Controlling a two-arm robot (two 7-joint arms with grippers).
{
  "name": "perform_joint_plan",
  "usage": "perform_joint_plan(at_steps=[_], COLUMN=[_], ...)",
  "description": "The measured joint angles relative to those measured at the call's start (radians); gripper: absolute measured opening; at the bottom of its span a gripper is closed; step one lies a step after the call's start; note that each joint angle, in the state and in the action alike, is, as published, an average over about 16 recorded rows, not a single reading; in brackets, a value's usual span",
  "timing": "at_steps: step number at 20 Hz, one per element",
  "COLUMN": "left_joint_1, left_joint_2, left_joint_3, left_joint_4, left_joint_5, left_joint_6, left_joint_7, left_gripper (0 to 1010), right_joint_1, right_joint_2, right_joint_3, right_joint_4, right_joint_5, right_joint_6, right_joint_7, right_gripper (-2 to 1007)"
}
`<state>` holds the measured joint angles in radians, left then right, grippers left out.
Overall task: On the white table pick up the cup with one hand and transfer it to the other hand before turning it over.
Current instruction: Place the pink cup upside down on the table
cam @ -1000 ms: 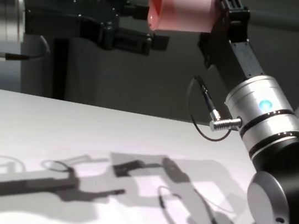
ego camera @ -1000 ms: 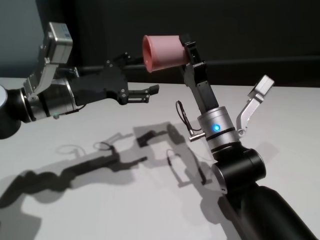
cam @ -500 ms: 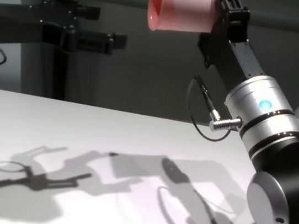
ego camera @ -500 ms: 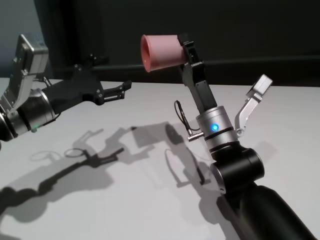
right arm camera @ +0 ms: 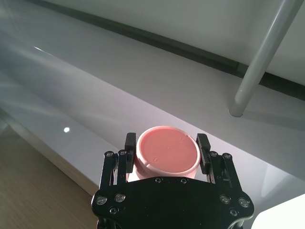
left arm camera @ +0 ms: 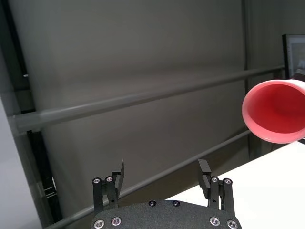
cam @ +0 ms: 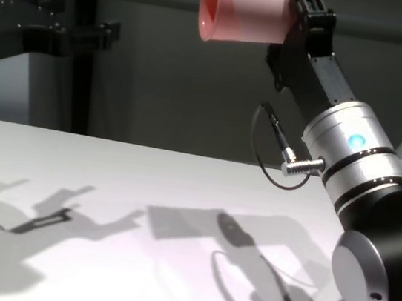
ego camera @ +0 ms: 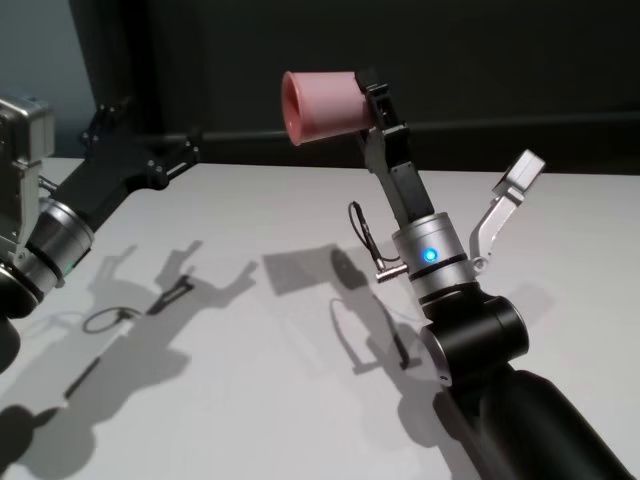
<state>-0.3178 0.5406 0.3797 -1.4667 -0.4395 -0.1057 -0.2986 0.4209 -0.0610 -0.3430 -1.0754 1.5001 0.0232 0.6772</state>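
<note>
1. While the right gripper (ego camera: 372, 105) is raised high above the white table (ego camera: 250, 330), it is clamped on the cup (ego camera: 322, 103), one finger on each side near the base.
2. Lying on its side in the air, the cup points its rim toward the robot's left, and its bottom faces the right wrist camera (right arm camera: 167, 152).
3. Off to the left, the left gripper (ego camera: 145, 150) hangs above the table's far left part, well apart from the cup, with its fingers (left arm camera: 117, 174) spread wide and nothing between them.
4. Shadows of both arms fall on the table.
</note>
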Motion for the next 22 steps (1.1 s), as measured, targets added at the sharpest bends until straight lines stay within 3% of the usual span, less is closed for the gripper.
perform_joint_plan(at_steps=[5, 9, 15, 22], left_joint_1=[0.07, 0.121, 0.188, 0.243], left_joint_2=[-0.043, -0.075, -0.116, -0.147], left_joint_3=[-0.043, -0.067, -0.089, -0.098], left_joint_4=[-0.044, -0.075, -0.105, -0.115], left_joint_5=[0.02, 0.027, 0.023, 0.035], left_joint_6=[0.034, 0.063, 0.077, 0.048], left_joint_7=[0.135, 0.204, 0.255, 0.268], left_gripper=[1001, 1001, 1001, 1001], right_joint_1=[0.0, 0.0, 0.0, 0.0], right_joint_2=[0.0, 0.0, 0.0, 0.0], right_joint_3=[0.0, 0.0, 0.0, 0.0], right_joint_4=[0.0, 0.0, 0.0, 0.0], right_joint_5=[0.0, 0.0, 0.0, 0.0], right_joint_6=[0.0, 0.0, 0.0, 0.0], right_joint_7=[0.0, 0.0, 0.0, 0.0], right_gripper=[738, 738, 738, 738])
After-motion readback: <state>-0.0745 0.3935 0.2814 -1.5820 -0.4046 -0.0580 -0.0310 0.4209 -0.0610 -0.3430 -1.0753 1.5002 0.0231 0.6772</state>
